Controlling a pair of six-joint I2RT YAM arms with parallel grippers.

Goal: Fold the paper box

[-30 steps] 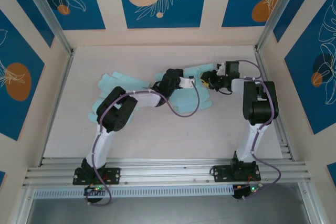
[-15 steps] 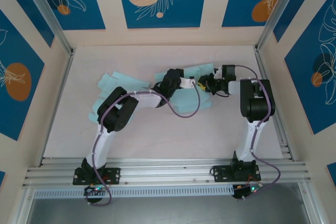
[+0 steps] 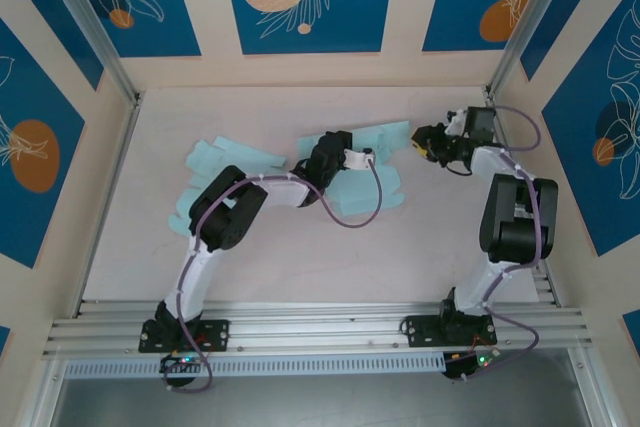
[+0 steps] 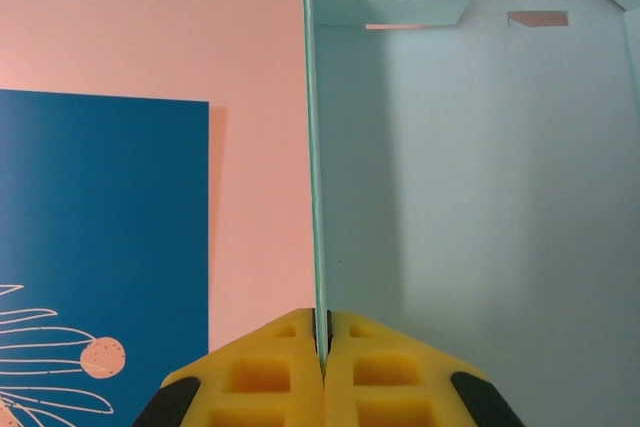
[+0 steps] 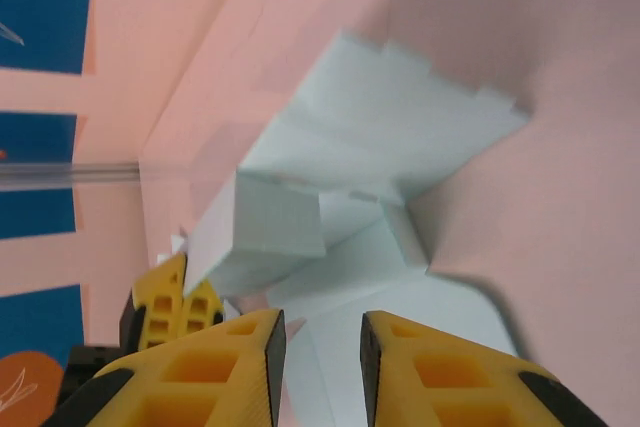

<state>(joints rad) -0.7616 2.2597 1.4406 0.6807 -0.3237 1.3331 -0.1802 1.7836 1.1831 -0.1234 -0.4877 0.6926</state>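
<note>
1. Box (image 3: 372, 185): pale teal card, lying mostly spread out on the table (image 3: 300, 257), with flaps fanned to either side. One panel stands upright in the left wrist view. Judged far from a finished box.
2. Left gripper (image 4: 322, 347): at the middle of the box, jaws pressed together on the edge of the upright panel, the card pinched between the yellow pads. Position unchanged from a second ago; the pinch holds.
3. Right gripper (image 5: 322, 332): a second ago at the box's right edge, close to the left gripper. It now stands off beyond the box's right rear corner, apart from the card. Jaws are slightly spread with nothing between them.
4. Right rear flap of the box: uncovered now that the right arm has swung away. It sits raised and creased in the right wrist view, with the left gripper's yellow pads visible beyond it.
5. Meaning for the task, as a judgement: the right arm has ended its contact at the right edge, leaving the box held by the left pinch alone. The upright panel is kept by that pinch; no wall is locked yet. The withdrawal reads as a reset toward another flap on the box's right side.
</note>
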